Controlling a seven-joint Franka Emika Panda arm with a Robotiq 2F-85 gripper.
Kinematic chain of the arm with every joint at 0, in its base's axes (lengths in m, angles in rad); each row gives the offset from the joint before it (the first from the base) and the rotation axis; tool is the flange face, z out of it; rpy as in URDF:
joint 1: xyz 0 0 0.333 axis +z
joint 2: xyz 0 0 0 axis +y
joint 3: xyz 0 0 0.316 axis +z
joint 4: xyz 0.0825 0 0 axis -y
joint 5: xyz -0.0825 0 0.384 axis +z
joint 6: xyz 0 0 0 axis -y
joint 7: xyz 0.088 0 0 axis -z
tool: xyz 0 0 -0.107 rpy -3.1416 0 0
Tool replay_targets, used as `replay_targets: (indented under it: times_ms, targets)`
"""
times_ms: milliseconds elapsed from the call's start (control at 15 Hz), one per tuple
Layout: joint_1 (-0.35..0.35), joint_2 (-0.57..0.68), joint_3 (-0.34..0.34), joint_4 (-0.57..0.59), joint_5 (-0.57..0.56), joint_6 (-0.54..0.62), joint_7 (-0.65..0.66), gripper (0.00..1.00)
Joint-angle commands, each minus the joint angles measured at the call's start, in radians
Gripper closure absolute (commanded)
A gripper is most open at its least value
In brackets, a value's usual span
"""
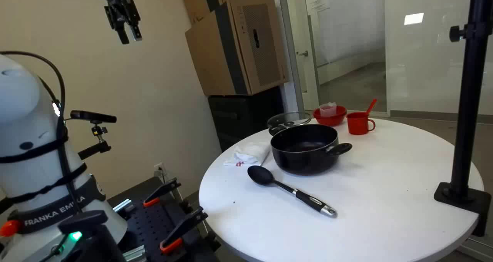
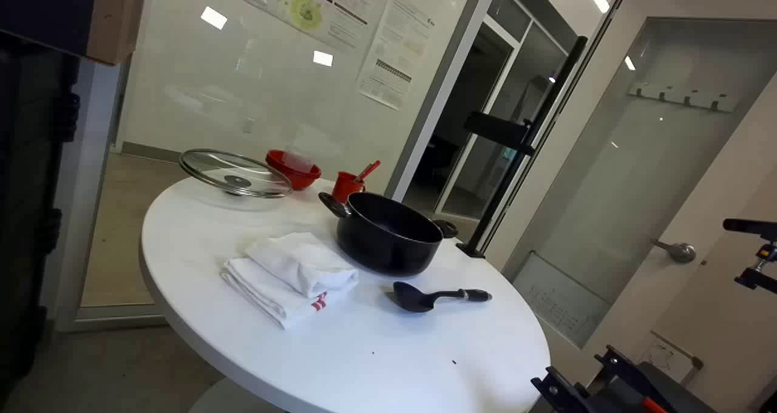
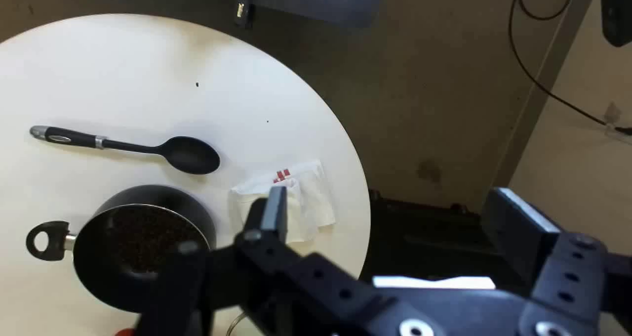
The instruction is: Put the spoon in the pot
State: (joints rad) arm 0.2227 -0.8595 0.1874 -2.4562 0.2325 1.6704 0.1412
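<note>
The long black cooking spoon with a silver-tipped handle [image 3: 128, 146] lies flat on the round white table [image 1: 385, 200], just beside the wide, round black pot [image 1: 304, 162] and outside it. My black two-fingered claw [image 1: 130, 35] hangs high, well apart from it, and in the wrist view my fingers [image 3: 274, 212] stand spread wide with nothing between them. There the spoon lies to the left and higher up, its bowl end [image 3: 192, 155] nearer me than its tip. Its long axis runs nearly the same way as my fingers spread, so I judge that I need to travel over it and turn about a quarter to close across the handle.
</note>
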Motion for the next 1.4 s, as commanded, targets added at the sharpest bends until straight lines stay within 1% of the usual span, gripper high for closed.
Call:
replay_targets:
  times_ms: [0, 267, 333, 400, 600, 733, 1000, 1133, 1333]
  targets:
    - [-0.017, -0.002, 0.011, 0.004, 0.009, -0.005, -0.01, 0.0]
    - [-0.017, -0.002, 0.011, 0.004, 0.009, -0.005, -0.01, 0.0]
    - [-0.013, 0.0, 0.008, 0.005, -0.002, -0.013, -0.029, 0.0]
    - [-0.017, 0.0, 0.009, 0.003, -0.025, -0.011, -0.046, 0.0]
    - [-0.068, -0.012, 0.014, -0.021, -0.117, 0.043, -0.028, 0.0]
    - [-0.111, -0.022, 0.007, -0.047, -0.204, 0.091, -0.02, 0.0]
    - [-0.189, -0.022, -0.042, -0.124, -0.341, 0.21, -0.026, 0.0]
    - [-0.22, -0.008, -0.1, -0.16, -0.373, 0.244, -0.051, 0.0]
    - [-0.307, 0.032, -0.212, -0.204, -0.404, 0.302, -0.065, 0.0]
